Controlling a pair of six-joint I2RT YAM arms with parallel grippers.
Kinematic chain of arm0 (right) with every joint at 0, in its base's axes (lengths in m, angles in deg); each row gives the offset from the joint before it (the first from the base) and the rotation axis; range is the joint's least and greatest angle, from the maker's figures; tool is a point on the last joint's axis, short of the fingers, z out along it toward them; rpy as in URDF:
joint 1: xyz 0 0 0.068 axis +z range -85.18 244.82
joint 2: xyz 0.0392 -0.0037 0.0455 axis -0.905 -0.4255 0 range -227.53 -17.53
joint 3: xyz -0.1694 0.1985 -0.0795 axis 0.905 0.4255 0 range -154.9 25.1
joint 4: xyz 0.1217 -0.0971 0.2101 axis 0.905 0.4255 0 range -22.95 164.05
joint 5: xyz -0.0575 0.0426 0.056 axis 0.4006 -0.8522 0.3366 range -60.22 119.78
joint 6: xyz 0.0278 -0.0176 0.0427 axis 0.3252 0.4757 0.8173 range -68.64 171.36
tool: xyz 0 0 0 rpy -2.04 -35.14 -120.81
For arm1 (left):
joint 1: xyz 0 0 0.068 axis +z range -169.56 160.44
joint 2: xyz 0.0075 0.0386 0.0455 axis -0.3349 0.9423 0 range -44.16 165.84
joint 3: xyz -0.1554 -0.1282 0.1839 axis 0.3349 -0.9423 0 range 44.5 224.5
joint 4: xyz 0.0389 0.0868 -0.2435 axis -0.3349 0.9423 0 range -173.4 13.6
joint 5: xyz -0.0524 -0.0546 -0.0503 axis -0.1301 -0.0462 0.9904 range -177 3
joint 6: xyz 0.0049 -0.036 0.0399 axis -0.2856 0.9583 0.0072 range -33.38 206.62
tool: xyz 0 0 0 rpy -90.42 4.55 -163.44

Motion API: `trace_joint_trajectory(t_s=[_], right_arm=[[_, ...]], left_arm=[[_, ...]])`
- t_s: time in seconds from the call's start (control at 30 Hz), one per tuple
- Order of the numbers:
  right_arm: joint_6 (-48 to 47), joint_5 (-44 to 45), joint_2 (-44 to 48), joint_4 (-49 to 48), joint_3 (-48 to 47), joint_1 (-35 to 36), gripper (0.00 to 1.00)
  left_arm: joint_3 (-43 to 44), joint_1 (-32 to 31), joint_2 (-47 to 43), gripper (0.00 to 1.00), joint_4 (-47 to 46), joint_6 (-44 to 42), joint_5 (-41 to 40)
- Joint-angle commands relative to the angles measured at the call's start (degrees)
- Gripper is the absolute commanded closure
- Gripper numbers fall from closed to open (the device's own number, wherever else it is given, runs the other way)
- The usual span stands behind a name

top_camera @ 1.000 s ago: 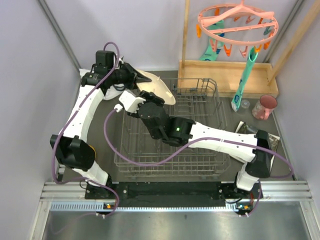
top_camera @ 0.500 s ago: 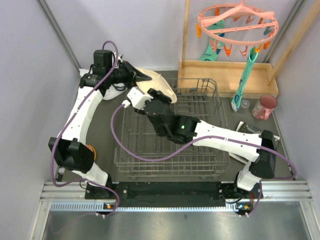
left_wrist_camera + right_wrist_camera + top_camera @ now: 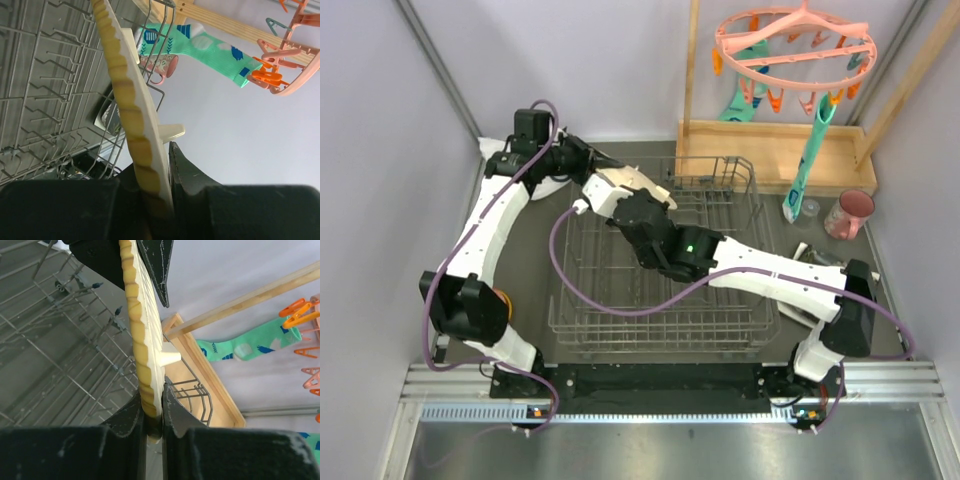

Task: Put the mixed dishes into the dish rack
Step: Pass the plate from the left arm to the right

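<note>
Your dish rack [image 3: 600, 295] fills the middle of the bench [image 3: 645, 155]. Over the rack's far left corner, the yellow wooden plate [image 3: 141, 355] hangs on edge, above the prongs and not yet in any row. The left jaws are clenched on one stretch of its rim and the right jaws on another, so you look to be mid-handover. Next, I'd judge that one pair must release while the other keeps its grip. Then lower the plate upright between two prong rows without knocking the wires.

One yellow plate [image 3: 143, 340]; one rack [image 3: 620, 300]; one cup [image 3: 850, 213]
</note>
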State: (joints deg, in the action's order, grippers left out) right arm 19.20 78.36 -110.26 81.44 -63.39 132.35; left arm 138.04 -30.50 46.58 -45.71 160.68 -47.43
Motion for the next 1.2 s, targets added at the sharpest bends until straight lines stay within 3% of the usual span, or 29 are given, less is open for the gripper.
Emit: trace_joint_trajectory(t_s=[0.0, 0.1, 0.23, 0.43, 0.57, 0.67, 0.7, 0.8, 0.97, 1.17], right_arm=[[6.6, -2.0, 3.0, -3.1, -3.3, -1.8, 1.00], [6.8, -1.9, 4.2, -3.0, -3.3, -2.6, 1.00], [5.8, -1.0, 6.9, -3.8, -2.7, -4.0, 1.00], [3.7, -0.2, 9.7, -5.0, -1.3, -6.2, 1.00], [3.2, 0.0, 11.8, -5.2, -0.7, -8.0, 1.00], [3.0, -0.3, 12.8, -5.1, 0.3, -9.2, 1.00], [3.1, -0.4, 13.4, -4.8, 1.0, -9.6, 1.00], [4.8, -1.6, 15.4, -4.0, 2.7, -12.0, 1.00], [16.1, -15.8, 19.4, 2.6, 3.5, -19.8, 1.00], [20.0, -32.3, 23.3, 1.8, 5.3, -27.1, 1.00]], left_arm=[[-0.6, 0.3, -4.3, 1.00, -11.8, -4.2, 7.3], [-2.1, 0.3, -5.1, 0.96, -13.8, -3.3, 7.7], [-4.1, 0.3, -6.0, 0.63, -16.8, -1.7, 8.4], [-5.8, 0.3, -6.6, 0.36, -21.3, 1.4, 10.5], [-6.4, 0.5, -7.2, 0.13, -25.5, 5.6, 11.5], [-6.4, 1.2, -7.4, 0.09, -29.9, 9.1, 12.5], [-6.3, 1.9, -7.4, 0.02, -31.1, 9.9, 12.6], [-6.2, 4.2, -8.1, 0.02, -36.1, 12.9, 13.1], [-7.2, 8.6, -9.9, 0.02, -39.3, 14.0, 14.7], [-9.8, 10.5, -11.9, 0.02, -39.0, 12.9, 16.1]])
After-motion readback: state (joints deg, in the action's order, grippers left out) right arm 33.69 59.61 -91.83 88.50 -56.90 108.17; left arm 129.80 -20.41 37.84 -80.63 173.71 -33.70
